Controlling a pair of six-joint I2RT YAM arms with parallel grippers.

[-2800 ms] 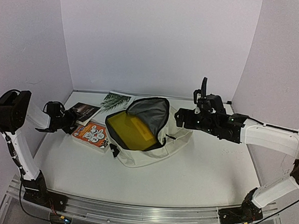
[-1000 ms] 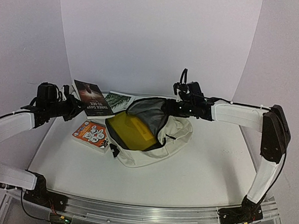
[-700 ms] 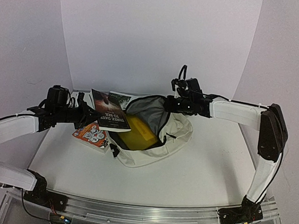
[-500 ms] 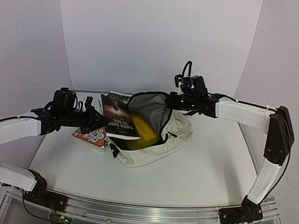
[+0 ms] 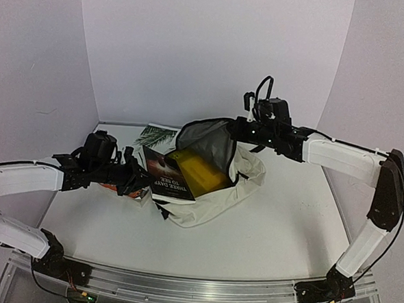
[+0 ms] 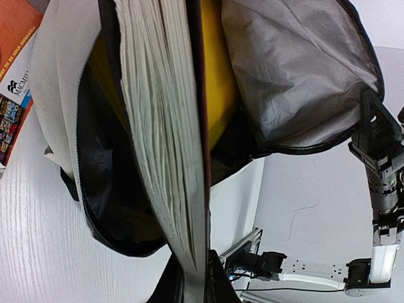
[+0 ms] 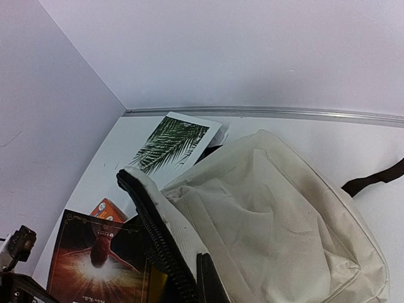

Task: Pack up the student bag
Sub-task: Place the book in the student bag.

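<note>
The student bag (image 5: 221,194), cream with grey lining (image 6: 297,69), lies open at the middle of the table. A yellow book (image 5: 201,168) sits inside it. My right gripper (image 5: 236,129) is shut on the bag's upper zipper rim (image 7: 161,243) and holds the flap up. My left gripper (image 5: 142,180) is shut on the left edge of a dark-covered book (image 5: 171,177). That book is held slanted at the bag's mouth, its front cover facing up. In the left wrist view my left gripper (image 6: 189,285) pinches it from both sides.
A palm-leaf book (image 5: 155,135) lies flat behind the bag near the back wall. An orange book (image 7: 104,208) lies on the table left of the bag, mostly under my left arm. A black strap (image 7: 372,180) trails from the bag's right side.
My left arm has carried the dark book up and rightward to the bag's mouth. My right gripper has shut on the bag's rim and raised the flap.
</note>
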